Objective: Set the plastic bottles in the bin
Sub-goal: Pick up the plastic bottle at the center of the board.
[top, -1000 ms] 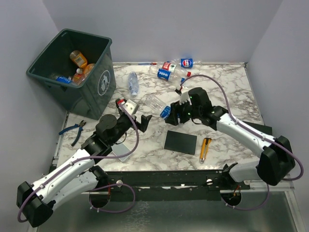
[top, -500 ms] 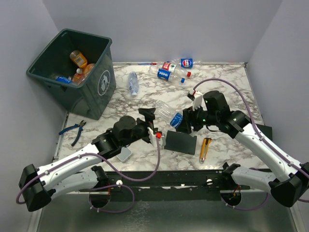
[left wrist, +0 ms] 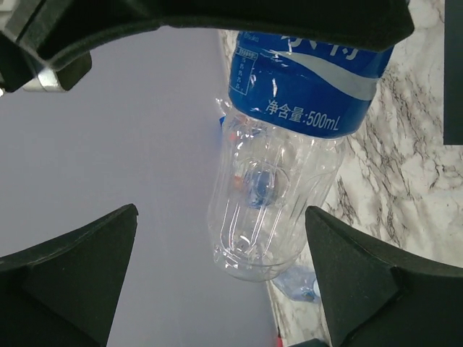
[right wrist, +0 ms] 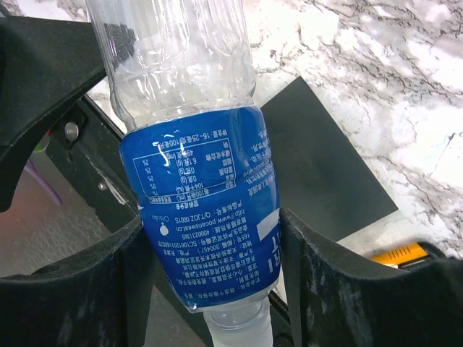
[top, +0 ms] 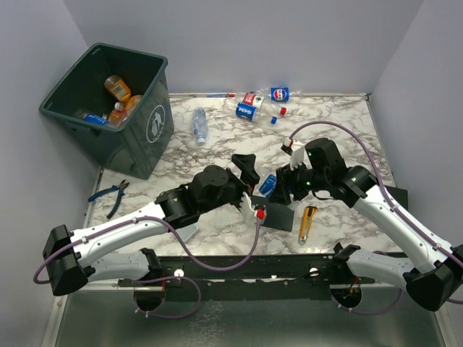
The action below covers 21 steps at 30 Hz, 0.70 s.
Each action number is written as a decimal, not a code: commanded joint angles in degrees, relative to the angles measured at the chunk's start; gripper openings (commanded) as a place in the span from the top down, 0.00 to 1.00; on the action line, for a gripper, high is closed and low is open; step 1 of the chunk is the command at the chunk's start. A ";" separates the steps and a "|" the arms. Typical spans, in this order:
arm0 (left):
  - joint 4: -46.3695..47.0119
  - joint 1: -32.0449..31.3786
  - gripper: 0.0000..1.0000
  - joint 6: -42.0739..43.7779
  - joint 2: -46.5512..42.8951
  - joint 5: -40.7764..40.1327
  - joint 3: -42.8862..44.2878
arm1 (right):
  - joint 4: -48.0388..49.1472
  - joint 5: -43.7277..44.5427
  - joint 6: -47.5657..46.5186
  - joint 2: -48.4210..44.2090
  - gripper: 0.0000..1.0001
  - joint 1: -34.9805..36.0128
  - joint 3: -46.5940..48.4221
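Top external alone shows the bin (top: 132, 50), besides the held bottle (top: 268, 185).

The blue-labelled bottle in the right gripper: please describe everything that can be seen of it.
It is a clear, ribbed plastic bottle, apparently empty and uncrushed, with a blue label bearing white print around the neck end. The right gripper is shut on the label, one finger on each side. The clear base points towards the open left gripper, which does not touch it. Its cap is hidden.
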 commanded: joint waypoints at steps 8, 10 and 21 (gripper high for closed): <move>-2.20 -2.89 0.07 4.45 4.30 -0.91 0.28 | -2.73 -8.37 -2.38 -2.24 0.66 0.28 4.28; -2.10 -3.30 0.06 4.55 4.87 -0.77 0.45 | -2.22 -9.66 -2.23 -2.43 0.66 0.26 4.68; -2.11 -4.07 0.01 2.36 5.88 0.50 0.95 | -0.89 -8.82 -1.98 -2.81 0.66 0.28 6.95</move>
